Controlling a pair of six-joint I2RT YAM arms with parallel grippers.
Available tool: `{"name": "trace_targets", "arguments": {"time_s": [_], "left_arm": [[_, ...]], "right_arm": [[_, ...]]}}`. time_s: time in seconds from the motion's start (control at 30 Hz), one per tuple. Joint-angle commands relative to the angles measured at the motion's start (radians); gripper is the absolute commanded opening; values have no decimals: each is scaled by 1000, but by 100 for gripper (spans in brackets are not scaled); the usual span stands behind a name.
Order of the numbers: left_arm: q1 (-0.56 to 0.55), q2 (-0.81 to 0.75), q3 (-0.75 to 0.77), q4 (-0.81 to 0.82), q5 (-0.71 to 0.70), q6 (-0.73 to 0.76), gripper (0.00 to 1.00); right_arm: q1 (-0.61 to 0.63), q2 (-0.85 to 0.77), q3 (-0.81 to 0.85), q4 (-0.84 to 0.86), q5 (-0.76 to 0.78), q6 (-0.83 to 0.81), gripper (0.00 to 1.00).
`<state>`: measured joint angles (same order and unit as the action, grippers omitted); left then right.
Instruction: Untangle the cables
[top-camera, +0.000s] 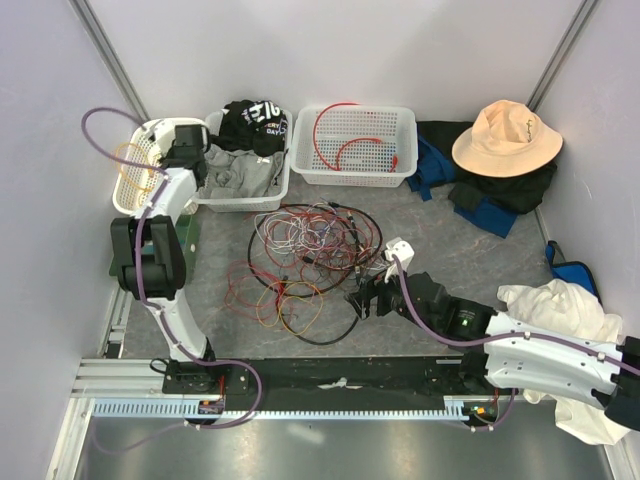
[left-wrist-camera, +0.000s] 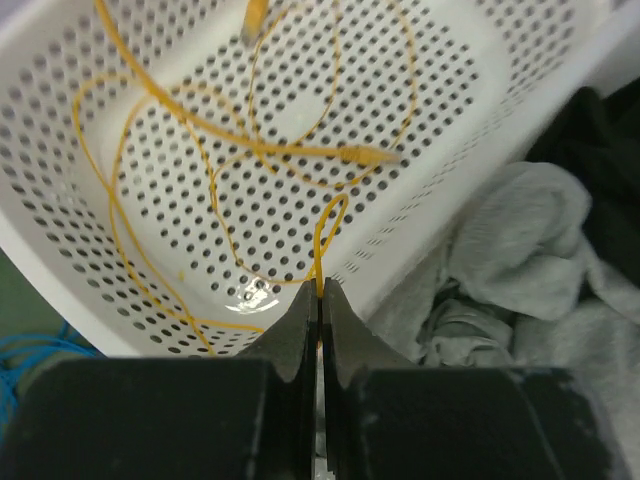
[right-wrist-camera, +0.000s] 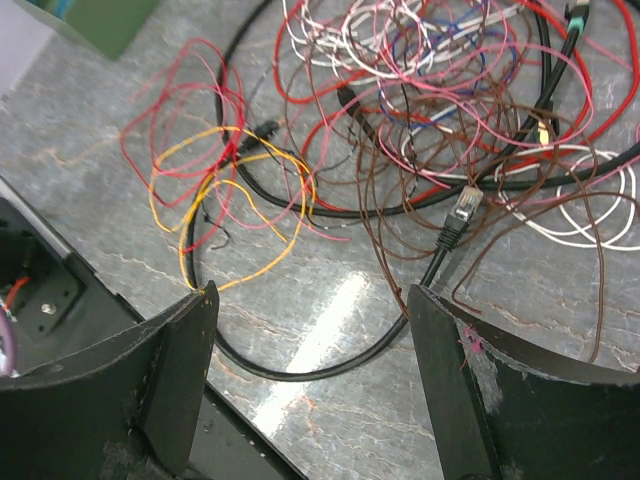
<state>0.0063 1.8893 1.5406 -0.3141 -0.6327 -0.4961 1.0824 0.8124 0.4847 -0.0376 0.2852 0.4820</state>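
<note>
Where thin looped cables (top-camera: 310, 245) tangle, perforated plastic basket (left-wrist-camera: 450, 120), marbled table (right-wrist-camera: 350, 430)

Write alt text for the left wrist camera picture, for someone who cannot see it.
The left pincer is shut on a loop of thin yellow cable over a white perforated basket, where more of the cable lies in loose curls. Grey cloth is bunched beside the basket at right.

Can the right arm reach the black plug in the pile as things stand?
Probably yes: the right pincer hangs open just above the plug, which lies uncovered, though brown wires crowd it.
</note>
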Motion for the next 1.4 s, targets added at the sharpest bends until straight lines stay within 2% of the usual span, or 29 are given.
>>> {"name": "trace_targets", "arguments": {"time_s": [0.0, 0.17, 0.23, 0.27, 0.3, 0.33, 0.37, 0.57, 0.7, 0.9, 0.93, 1.0, 1.07, 1.23, 1.37], "left_arm": [[110, -32, -39, 64, 163, -266, 2], [225, 2, -30, 86, 287, -349, 8], [253, 30, -10, 84, 356, -355, 24], [274, 33, -7, 84, 378, -354, 35], [280, 36, -5, 86, 411, -354, 68], [285, 34, -8, 86, 421, -349, 86], [288, 28, -13, 87, 433, -342, 99], [281, -82, -98, 124, 539, -354, 100], [226, -232, -253, 193, 562, -345, 100], [39, -471, -402, 216, 467, -266, 99], [-41, -501, -422, 216, 450, -254, 99], [-127, -582, -476, 213, 397, -237, 99], [-235, -625, -503, 202, 401, -233, 99], [-412, -781, -638, 152, 392, -289, 98], [-494, -906, -775, 127, 358, -323, 96]], "right_arm": [[2, 47, 17, 57, 11, -17, 84], [2, 128, 41, 94, 20, -34, 84], [2, 157, 60, 103, 11, -34, 84], [2, 186, 64, 113, 8, -36, 84], [2, 200, 68, 116, -3, -36, 84], [1, 214, 75, 122, -6, -33, 84], [4, 232, 78, 131, -12, -28, 84], [2, 245, 83, 157, -43, -5, 84], [2, 220, 83, 151, -35, -3, 84], [2, 203, 80, 130, 8, -20, 84], [1, 215, 78, 127, 12, -25, 84], [2, 234, 77, 127, 19, -23, 84], [2, 269, 74, 136, 12, -8, 83], [2, 358, 46, 235, -99, 47, 80], [2, 432, 41, 320, -195, 101, 75]]}}
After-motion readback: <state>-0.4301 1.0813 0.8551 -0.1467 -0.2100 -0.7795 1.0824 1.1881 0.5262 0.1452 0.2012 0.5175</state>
